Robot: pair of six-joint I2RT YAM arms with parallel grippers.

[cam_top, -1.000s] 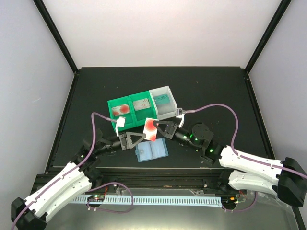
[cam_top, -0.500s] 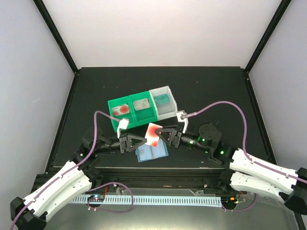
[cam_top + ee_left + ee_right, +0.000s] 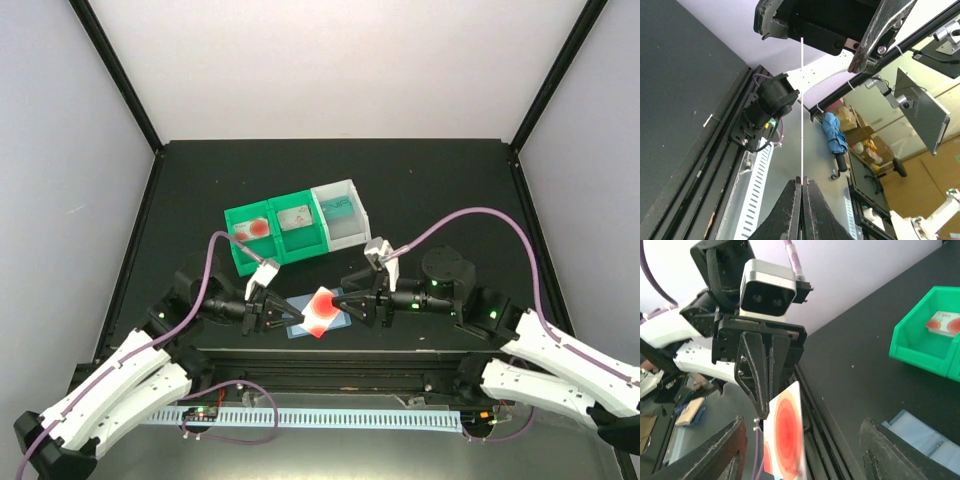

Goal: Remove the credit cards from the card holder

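Observation:
A whitish credit card with red rings (image 3: 320,312) hangs above the card holder (image 3: 298,329), a flat light-blue wallet on the black table near the front edge. My left gripper (image 3: 288,310) is shut on the card's left edge. In the left wrist view the card (image 3: 802,100) shows edge-on as a thin white line rising from the closed left gripper (image 3: 802,184). My right gripper (image 3: 346,305) stands open just right of the card. In the right wrist view the card (image 3: 785,435) sits between the spread fingers (image 3: 725,450) without touching them; the holder (image 3: 920,437) lies at the lower right.
A green two-compartment bin (image 3: 236,258) behind the holder contains a red-marked card (image 3: 255,228) and a pale card (image 3: 297,218). A white bin (image 3: 352,236) beside it holds a teal card (image 3: 338,208). The table's front rail runs right under the grippers.
The right gripper opened, let go of the red-ringed card and drew back right. The left gripper shut on the card, and both moved toward the front edge, over the holder.

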